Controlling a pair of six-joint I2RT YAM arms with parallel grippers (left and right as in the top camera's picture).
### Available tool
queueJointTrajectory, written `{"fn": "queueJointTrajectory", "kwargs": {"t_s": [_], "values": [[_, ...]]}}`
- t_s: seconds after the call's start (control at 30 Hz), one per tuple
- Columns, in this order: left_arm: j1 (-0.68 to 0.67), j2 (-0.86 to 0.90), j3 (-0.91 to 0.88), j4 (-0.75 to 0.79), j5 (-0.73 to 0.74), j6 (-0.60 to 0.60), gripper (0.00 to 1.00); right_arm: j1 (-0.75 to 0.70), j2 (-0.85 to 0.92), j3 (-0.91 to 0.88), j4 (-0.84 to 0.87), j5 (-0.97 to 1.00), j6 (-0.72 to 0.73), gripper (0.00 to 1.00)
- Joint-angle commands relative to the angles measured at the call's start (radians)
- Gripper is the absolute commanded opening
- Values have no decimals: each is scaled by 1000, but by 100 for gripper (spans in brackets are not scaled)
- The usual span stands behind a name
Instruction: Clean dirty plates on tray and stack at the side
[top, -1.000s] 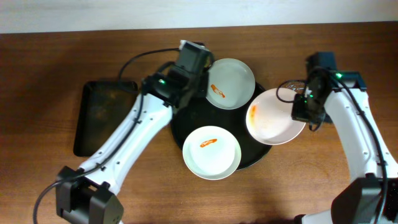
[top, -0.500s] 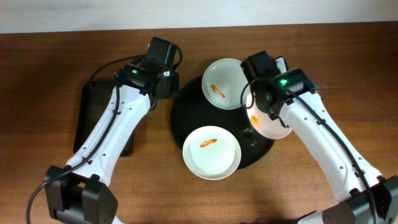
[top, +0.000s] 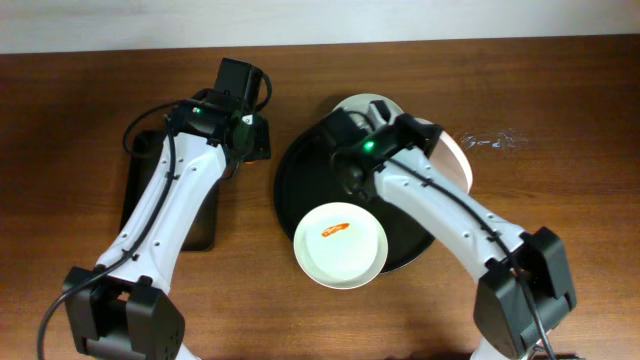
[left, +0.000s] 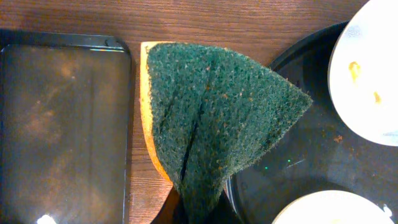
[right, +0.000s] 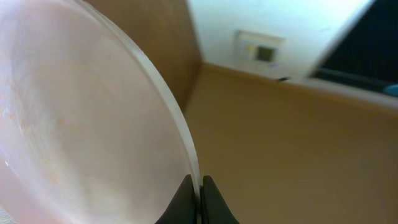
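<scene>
The round black tray (top: 300, 185) holds a white plate (top: 340, 245) with an orange-red smear at its front. A second plate (top: 362, 103) at the back is mostly hidden under my right arm. My right gripper (top: 432, 135) is shut on the rim of the third plate (top: 458, 160) and holds it tilted on edge over the tray's right side. In the right wrist view this plate (right: 81, 124) fills the left half, with the jaws (right: 199, 186) pinching its rim. My left gripper (left: 193, 208) is shut on a green scouring sponge (left: 211, 112), over the table by the tray's left rim (left: 298, 180).
A smaller rectangular black tray (top: 150, 180) lies at the left, and it also shows in the left wrist view (left: 62, 124). My right arm stretches across the round tray. Bare wooden table lies right of the tray and in front.
My right arm has swung left across the tray and tipped the held plate up on edge. My left gripper has drawn back to the left with the sponge.
</scene>
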Motion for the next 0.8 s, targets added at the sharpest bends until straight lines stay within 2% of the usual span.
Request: {"fn": "queueJointTrajectory", "kwargs": {"t_s": [0.0,0.2,0.47,0.63,0.7,0.77], "values": [[11,-22,13,-8,3,16,0,48,-1,20,11,146,-35,4],[11,-22,13,-16,3,16,0,70,-1,20,38,138,-8,4],[11,-22,13,-23,3,16,0,25,-1,20,40,-21,77,4],[11,-22,13,-24,18,16,0,-116,-21,35,1,-396,79,4],[11,-22,13,-23,52,16,0,-192,-38,62,-23,-563,126,4],[12,-22,13,-23,79,16,0,-298,-64,97,-35,-851,146,4]]}}
